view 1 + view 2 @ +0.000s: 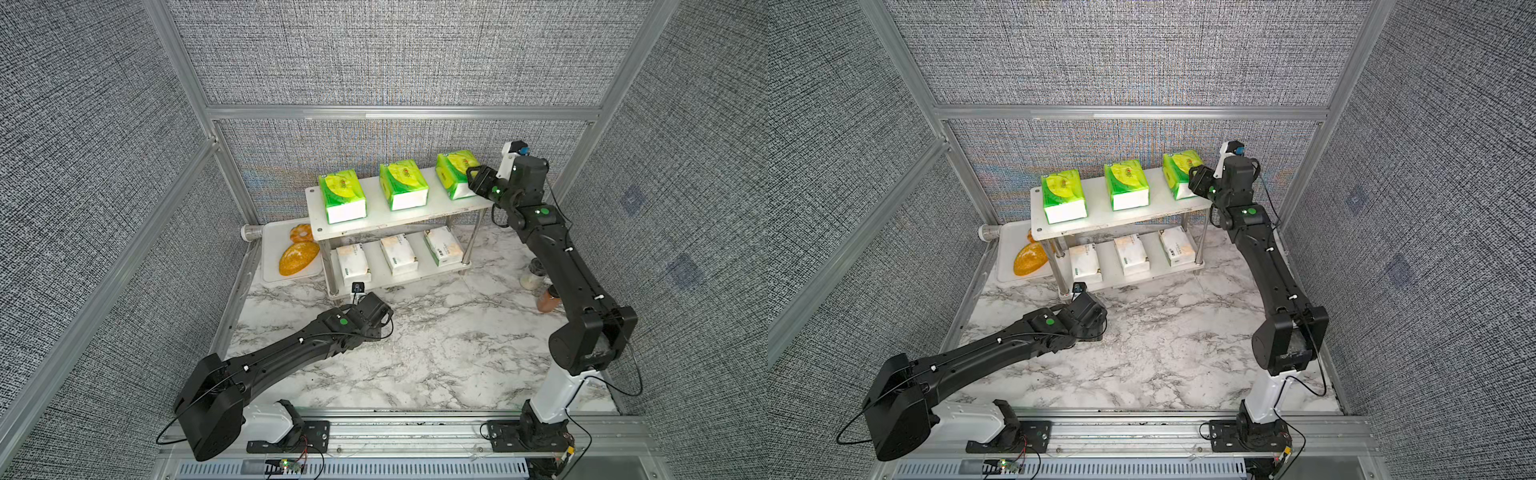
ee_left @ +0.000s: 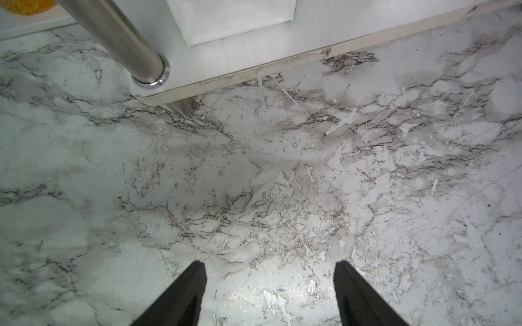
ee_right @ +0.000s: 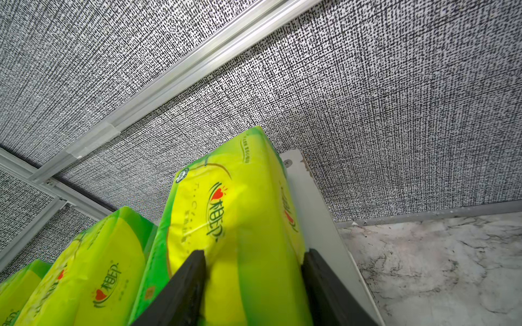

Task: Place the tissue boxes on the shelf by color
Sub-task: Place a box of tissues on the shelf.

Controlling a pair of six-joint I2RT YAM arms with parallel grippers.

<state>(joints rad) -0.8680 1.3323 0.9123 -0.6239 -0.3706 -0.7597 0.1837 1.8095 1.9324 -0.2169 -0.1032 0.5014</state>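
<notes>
At 12 o'clock on the table (image 1: pixel 415 353), one two-tier shelf (image 1: pixel 376 212). At 10 o'clock, one white tray (image 1: pixel 270 245) with two bread loaves (image 1: pixel 298 257). On the top tier, three green tissue boxes (image 1: pixel 343 195); on the lower tier, three white tissue boxes (image 1: pixel 398 252). Right gripper (image 3: pixel 254 254) clamped on the end green box (image 3: pixel 240 211) at the row's 3 o'clock end. Left gripper (image 2: pixel 271 265) spread, empty, over the table near the shelf's 7 o'clock leg (image 2: pixel 135 50).

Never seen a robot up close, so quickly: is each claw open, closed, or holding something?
Left gripper: open, holding nothing.
Right gripper: closed on a green tissue pack on the top board of the shelf.
</notes>
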